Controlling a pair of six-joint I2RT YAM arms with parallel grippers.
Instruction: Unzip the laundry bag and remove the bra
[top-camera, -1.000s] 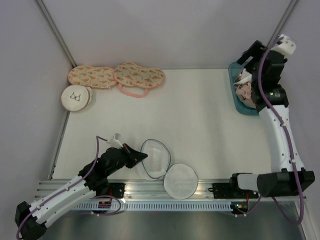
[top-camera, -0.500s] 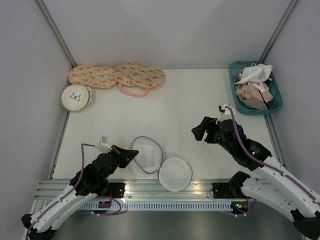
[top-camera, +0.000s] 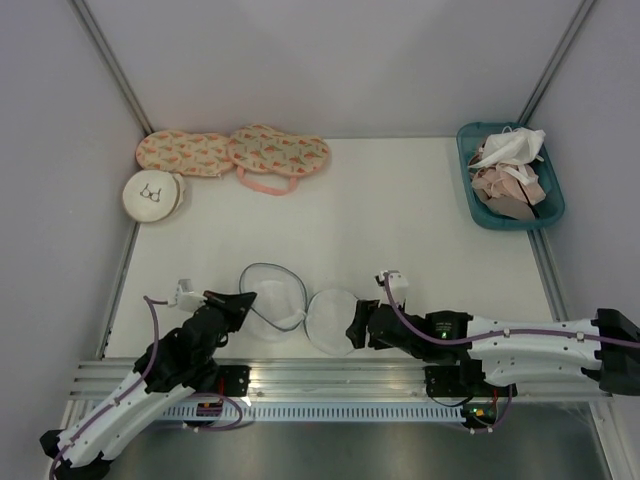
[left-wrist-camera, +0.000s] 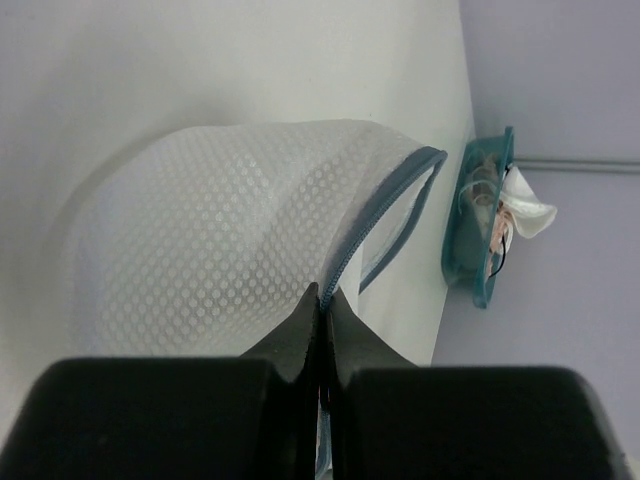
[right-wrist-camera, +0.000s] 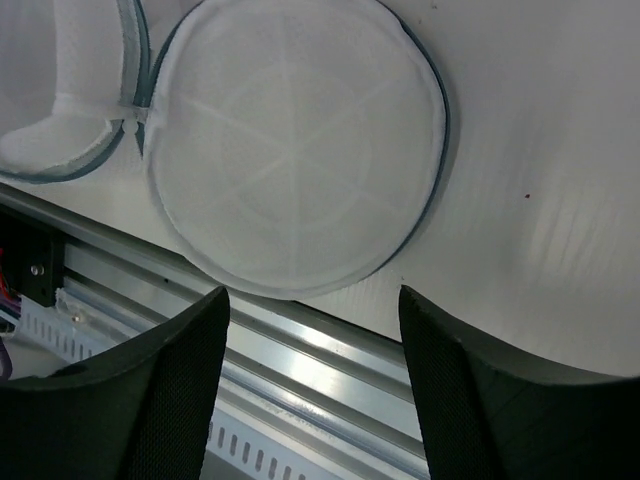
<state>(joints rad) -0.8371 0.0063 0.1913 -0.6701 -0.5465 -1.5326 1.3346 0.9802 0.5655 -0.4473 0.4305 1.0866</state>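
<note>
Left fingers (left-wrist-camera: 288, 340) pinched tight on the laundry bag (top-camera: 275, 300) zipper rim. Right fingers (right-wrist-camera: 170, 370) spread, the bag's round mesh half dead ahead between them. The bra (top-camera: 508, 147) looks parked in the teal bin (top-camera: 467, 165), far beyond both.

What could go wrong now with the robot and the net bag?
1. The bag lies right at the near edge of the table. The open right gripper is close by and might nudge it off.
2. The left gripper is pinched shut on the bag's zipper rim. A hard tug could drag the bag or strain the mesh.
</note>
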